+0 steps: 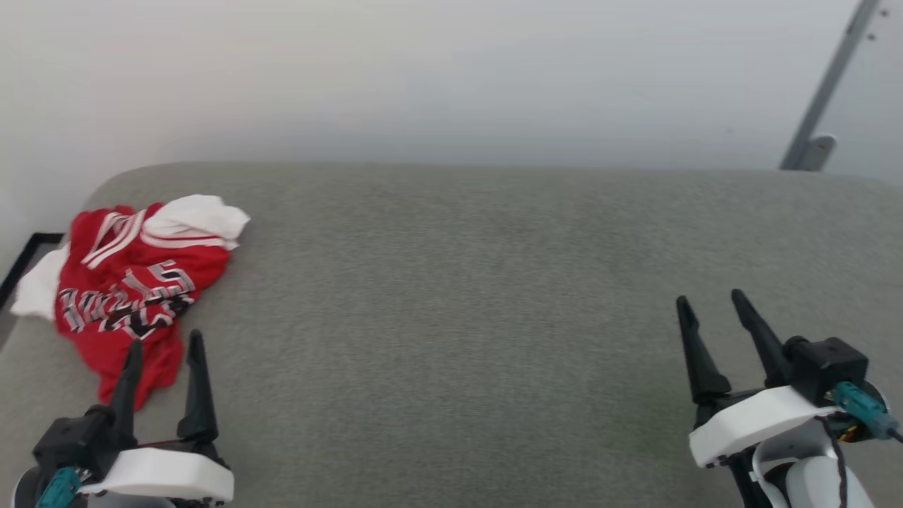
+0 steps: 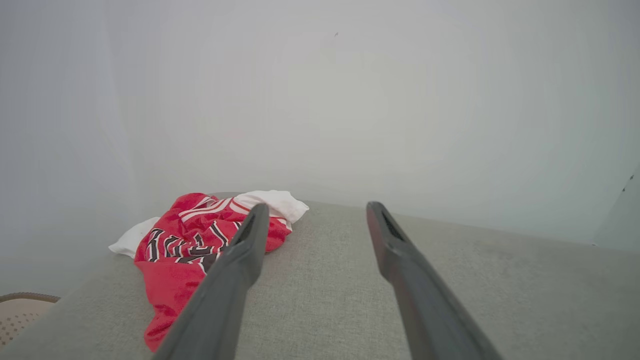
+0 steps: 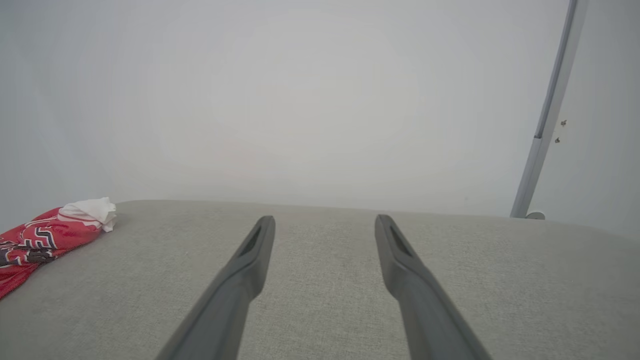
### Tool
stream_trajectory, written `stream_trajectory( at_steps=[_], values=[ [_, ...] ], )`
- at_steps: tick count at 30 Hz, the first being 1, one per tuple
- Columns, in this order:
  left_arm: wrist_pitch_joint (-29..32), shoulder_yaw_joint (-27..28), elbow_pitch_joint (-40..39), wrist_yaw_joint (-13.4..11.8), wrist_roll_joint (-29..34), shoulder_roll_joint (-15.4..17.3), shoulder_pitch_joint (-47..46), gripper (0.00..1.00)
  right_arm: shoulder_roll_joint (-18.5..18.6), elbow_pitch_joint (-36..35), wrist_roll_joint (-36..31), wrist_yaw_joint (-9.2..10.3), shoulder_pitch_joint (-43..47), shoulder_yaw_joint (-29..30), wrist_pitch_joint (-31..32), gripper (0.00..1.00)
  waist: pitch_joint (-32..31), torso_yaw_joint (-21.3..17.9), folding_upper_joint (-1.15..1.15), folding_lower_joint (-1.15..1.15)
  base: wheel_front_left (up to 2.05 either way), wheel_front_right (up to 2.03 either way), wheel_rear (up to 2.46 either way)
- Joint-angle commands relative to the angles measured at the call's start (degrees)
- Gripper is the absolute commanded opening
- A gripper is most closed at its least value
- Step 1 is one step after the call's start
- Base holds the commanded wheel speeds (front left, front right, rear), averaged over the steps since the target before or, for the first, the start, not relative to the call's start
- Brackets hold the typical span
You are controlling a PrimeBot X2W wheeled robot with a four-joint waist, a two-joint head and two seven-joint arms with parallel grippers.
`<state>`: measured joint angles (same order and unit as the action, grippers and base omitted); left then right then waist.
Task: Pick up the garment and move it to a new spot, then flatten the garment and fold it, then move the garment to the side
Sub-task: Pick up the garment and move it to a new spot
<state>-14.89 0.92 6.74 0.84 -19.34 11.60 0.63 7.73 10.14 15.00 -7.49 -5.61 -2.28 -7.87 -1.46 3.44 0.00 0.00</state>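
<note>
The garment (image 1: 130,296) is a red jersey with white-striped trim, black lettering and some white fabric, crumpled in a heap at the far left of the grey cushioned surface (image 1: 494,296). My left gripper (image 1: 164,343) stands open at the lower left, its tips just at the heap's near edge, holding nothing. The left wrist view shows the garment (image 2: 185,250) partly behind the left finger, with my left gripper (image 2: 314,210) open over the grey fabric. My right gripper (image 1: 709,299) is open at the lower right, far from the jersey. In the right wrist view the garment (image 3: 40,240) lies at the left edge, and my right gripper (image 3: 324,220) is empty.
A pale wall (image 1: 451,77) rises behind the surface. A grey metal pole (image 1: 825,85) leans at the upper right. The surface's left edge drops off beside the jersey, where a dark strip (image 1: 25,257) shows. A woven beige object (image 2: 20,310) sits low at the left.
</note>
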Motion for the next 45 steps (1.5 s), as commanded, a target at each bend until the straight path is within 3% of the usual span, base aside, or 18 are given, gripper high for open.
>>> stream_trajectory(
  at_steps=[1, 15, 23, 32, 45],
  values=[
    [-0.1, 0.4, -0.2, -0.4, -0.1, 0.3, 1.0, 1.0, 0.0, 0.1, 0.1, 0.01, -0.5, -0.6, 0.1, 1.0, -0.6, 2.0, 0.0, 0.0, 0.0, 0.0, 0.0],
    [0.7, 4.1, -2.5, -3.3, -1.5, 2.1, 4.6, 1.0, -0.1, 1.1, 1.4, 0.01, -0.9, -6.3, 0.5, 1.0, -2.5, 15.5, 0.0, 0.0, 0.0, 0.0, 0.0],
    [1.2, 4.8, -4.0, -4.0, -2.5, 2.0, 6.1, 1.0, -0.3, 1.2, 1.8, 0.01, -1.3, -7.5, 0.3, 1.0, -2.6, 20.0, 0.0, 0.0, 0.0, 0.0, 0.0],
    [1.9, 4.0, -4.0, -3.8, -3.4, 2.0, 3.2, 1.0, 0.1, 0.2, 1.2, 0.01, -1.6, -6.4, 0.6, 1.0, -0.4, 20.7, 0.0, 0.0, 0.0, 0.0, 0.0],
    [1.7, 1.2, 7.0, 1.4, -5.0, 4.1, -14.0, 1.0, 1.3, -3.6, -1.3, 0.01, -4.7, -3.8, 2.3, 1.0, 8.3, 15.6, 0.0, 0.0, 0.0, 0.0, 0.0]
  ],
)
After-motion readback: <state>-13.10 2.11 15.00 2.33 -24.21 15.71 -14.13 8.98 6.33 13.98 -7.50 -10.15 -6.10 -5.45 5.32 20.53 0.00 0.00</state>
